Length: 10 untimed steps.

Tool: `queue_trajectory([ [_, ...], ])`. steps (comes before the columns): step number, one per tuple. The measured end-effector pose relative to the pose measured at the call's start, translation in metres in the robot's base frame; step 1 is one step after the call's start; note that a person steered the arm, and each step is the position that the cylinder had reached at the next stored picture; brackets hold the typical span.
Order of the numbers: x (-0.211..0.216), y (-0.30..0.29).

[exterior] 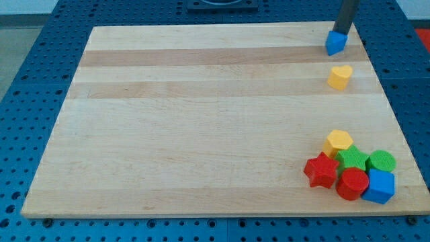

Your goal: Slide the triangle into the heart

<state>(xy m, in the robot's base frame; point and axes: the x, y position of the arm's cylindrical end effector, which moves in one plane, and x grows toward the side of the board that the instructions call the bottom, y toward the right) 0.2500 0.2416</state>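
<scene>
While the rod comes down from the view's top right, my tip sits right at the top edge of the blue triangle, touching it or as good as, so the triangle is directly below the tip toward the view's bottom. No hand or claw here to be clenched or released, just a plain dark rod end, holding nothing and simply resting against the block's upper side. That triangle is up in the top right corner of the wooden board, close to the board's top and right edges. Just below it, with a small strip of bare wood between them, is the yellow heart, so the two are near each other but not touching, and the heart sits pretty much straight down from the triangle in the view, maybe a hair to the right. Everything else is bunched up in the bottom right corner, well apart from those two: a yellow block that looks roughly pentagon-shaped at the top of the pile, a green block right under it whose shape I can't really make out, a green round-ish one to its right, a red star on the left side of the bunch, a red block that looks many-sided or round at the bottom, and a blue cube-ish block at the bottom right. Those six are packed tight, touching their neighbours. Round the board you can see the blue perforated table.
</scene>
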Motion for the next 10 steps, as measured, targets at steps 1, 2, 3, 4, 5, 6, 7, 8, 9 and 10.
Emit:
queue_trajectory([
  [1, -0.008, -0.015],
  [2, -0.009, -0.022],
  [3, 0.013, -0.017],
  [4, 0.033, -0.015],
  [5, 0.045, -0.015],
  [6, 0.048, -0.015],
  [7, 0.056, -0.015],
  [8, 0.057, -0.015],
  [9, 0.062, -0.015],
  [10, 0.063, -0.015],
])
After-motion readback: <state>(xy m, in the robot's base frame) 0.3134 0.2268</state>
